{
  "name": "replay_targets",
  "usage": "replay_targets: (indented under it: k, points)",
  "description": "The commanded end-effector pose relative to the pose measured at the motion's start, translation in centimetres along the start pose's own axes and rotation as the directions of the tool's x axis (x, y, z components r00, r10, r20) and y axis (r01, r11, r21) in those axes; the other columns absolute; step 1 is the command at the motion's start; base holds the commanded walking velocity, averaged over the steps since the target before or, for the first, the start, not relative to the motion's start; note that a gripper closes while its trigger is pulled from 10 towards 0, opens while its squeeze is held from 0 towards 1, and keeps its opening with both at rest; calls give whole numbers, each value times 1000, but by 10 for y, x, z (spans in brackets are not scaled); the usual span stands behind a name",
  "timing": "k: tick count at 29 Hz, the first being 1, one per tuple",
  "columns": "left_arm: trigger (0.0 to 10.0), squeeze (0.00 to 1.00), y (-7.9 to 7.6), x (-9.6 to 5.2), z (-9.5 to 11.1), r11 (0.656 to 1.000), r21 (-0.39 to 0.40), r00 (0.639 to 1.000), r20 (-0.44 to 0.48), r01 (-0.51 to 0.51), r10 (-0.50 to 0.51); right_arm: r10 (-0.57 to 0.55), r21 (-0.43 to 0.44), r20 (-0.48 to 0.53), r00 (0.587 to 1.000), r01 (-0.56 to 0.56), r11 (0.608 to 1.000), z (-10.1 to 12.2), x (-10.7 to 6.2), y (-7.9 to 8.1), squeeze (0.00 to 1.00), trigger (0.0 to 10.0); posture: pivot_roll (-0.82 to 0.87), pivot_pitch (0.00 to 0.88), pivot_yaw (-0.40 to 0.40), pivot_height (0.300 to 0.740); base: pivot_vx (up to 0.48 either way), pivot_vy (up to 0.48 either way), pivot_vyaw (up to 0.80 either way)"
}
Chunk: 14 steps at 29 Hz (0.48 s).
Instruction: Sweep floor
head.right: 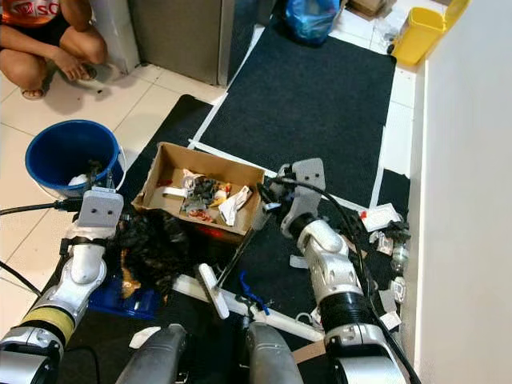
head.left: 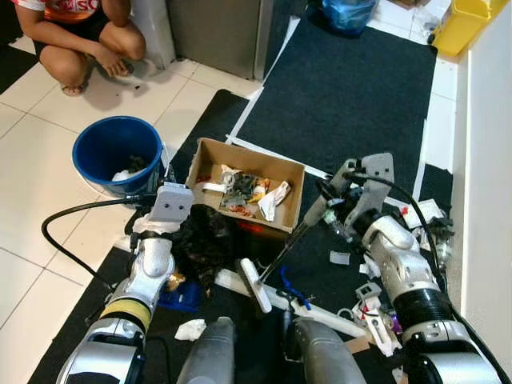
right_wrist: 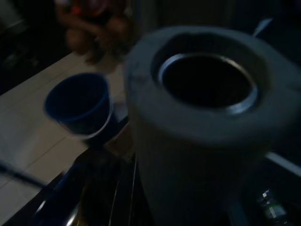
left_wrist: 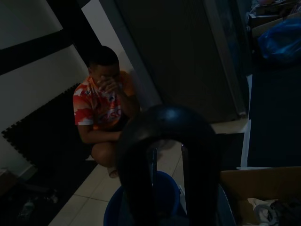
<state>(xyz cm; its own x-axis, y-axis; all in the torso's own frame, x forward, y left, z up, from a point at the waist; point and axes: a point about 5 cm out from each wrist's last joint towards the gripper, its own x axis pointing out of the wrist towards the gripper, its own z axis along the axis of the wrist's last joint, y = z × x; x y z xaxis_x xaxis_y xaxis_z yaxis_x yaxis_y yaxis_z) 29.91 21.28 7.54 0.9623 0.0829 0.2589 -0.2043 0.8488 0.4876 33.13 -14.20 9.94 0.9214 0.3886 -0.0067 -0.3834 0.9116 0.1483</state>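
Starting at your left, the blue bucket [head.left: 116, 154] is sitting on the tile beside the cardboard box [head.left: 248, 186] of rubbish. Your left gripper [head.left: 172, 210] is hovering above a black bag [head.left: 204, 240]; I cannot tell how its fingers stand. Your right gripper [head.left: 324, 206] is clamping the broom handle [head.left: 292, 238], angling its head [head.left: 254, 286] down onto the mat [head.left: 336, 104], probably for pushing scraps [head.left: 340, 258].

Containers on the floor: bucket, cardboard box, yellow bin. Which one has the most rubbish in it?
The cardboard box, between the two arms, holds a heap of crumpled scraps. The blue bucket shows only a few; the yellow bin stands far off.
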Motion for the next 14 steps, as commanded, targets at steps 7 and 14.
replay_targets:
  k: [7,14]
  points:
    - [10000,0,-1,-3,-1,999,36,1000,8,15,-15,-30,80,162,986,17,997,18,4,4,0,10000,98,175,-110,740,0,0,0]
    - [10000,0,-1,-3,-1,999,36,1000,9,12,-13,16,119,163,986,-36,992,14,7,14,0,10000,100,173,-109,740,0,0,0]
